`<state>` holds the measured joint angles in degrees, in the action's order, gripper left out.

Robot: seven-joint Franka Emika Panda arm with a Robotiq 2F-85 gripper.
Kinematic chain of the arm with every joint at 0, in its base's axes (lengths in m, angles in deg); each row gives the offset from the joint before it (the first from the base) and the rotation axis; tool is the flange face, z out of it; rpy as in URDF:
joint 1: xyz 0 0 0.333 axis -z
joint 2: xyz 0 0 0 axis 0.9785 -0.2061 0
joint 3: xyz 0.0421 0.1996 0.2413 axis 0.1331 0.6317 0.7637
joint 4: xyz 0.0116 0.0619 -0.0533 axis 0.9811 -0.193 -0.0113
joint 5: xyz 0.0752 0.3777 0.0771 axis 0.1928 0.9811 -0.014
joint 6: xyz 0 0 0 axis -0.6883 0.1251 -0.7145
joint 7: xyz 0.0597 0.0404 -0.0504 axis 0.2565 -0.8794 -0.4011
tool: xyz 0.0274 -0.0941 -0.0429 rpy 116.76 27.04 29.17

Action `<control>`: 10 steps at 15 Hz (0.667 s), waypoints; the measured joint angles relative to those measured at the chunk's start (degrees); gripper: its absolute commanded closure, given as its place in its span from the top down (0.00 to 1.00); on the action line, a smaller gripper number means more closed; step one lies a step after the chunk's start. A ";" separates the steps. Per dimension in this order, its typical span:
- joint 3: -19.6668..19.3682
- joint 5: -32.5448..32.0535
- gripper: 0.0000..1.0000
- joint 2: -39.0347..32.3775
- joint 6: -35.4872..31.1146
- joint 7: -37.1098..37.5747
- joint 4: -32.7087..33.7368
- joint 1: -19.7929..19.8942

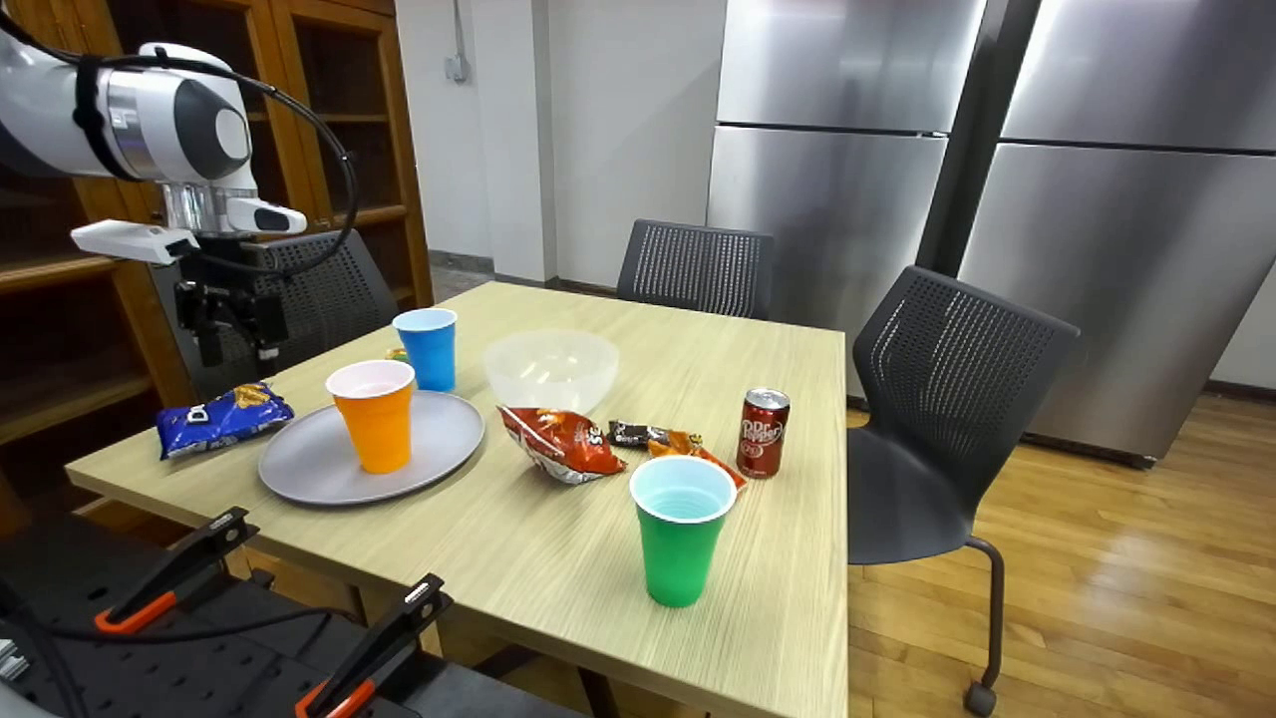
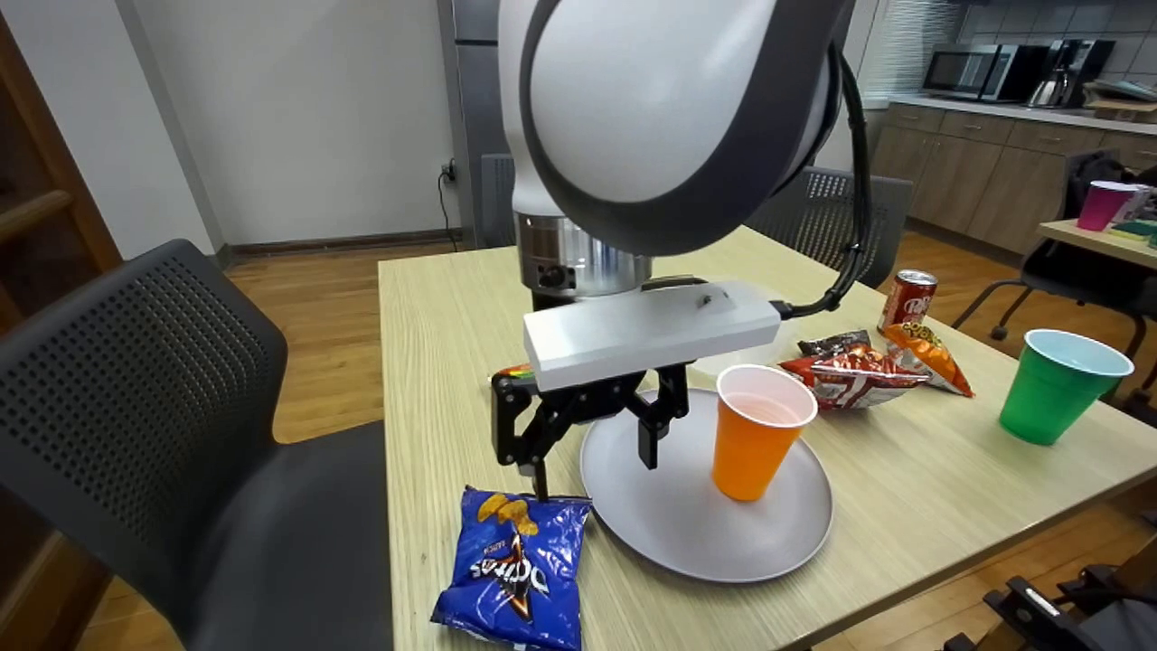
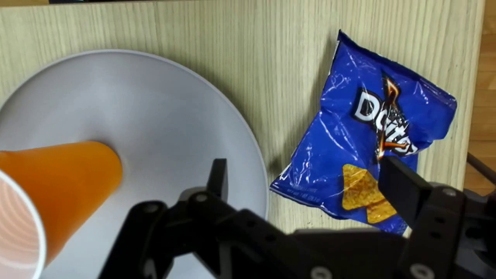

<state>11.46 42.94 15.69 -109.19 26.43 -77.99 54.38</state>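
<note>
Above the pale wood-grain tabletop point(image 1: 558, 543), the black two-fingered gripper point(image 2: 595, 463) is hanging fingers-down from the white robot arm point(image 2: 651, 99), its jaws standing spread wide apart and gripping nothing. Below it, the glossy blue Doritos bag point(image 3: 352, 124) is lying face up near the table's edge, well within sight of every camera and apart from the fingertips. From the wrist, one finger is overlapping the bag's chip-picture end while the other is showing over the round matte grey plate point(image 3: 174, 104). Just beside the bag, that plate is bearing the tall orange plastic cup with a white rim point(image 2: 757, 448), which is standing upright. Behind the plate in an exterior view, the blue plastic cup with a white rim point(image 1: 433, 356) is standing near the frosted see-through bowl point(image 1: 551, 364). Before the bowl, the crumpled red foil snack bag point(image 1: 558, 444) is lying beside the small dark wrapper point(image 1: 636, 435). Farther along, the green plastic cup point(image 1: 680, 548) and the dark red Dr Pepper can point(image 1: 763, 436) are standing upright.
</note>
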 measured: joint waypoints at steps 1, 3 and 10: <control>0.14 0.00 1.00 -0.83 0.02 -0.83 0.63 -0.42; 0.39 0.00 1.00 -2.56 0.09 -2.45 2.08 -1.33; 0.42 0.00 1.00 -8.20 2.42 -8.20 7.75 -3.59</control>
<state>11.88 42.95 7.49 -106.76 18.23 -70.24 50.79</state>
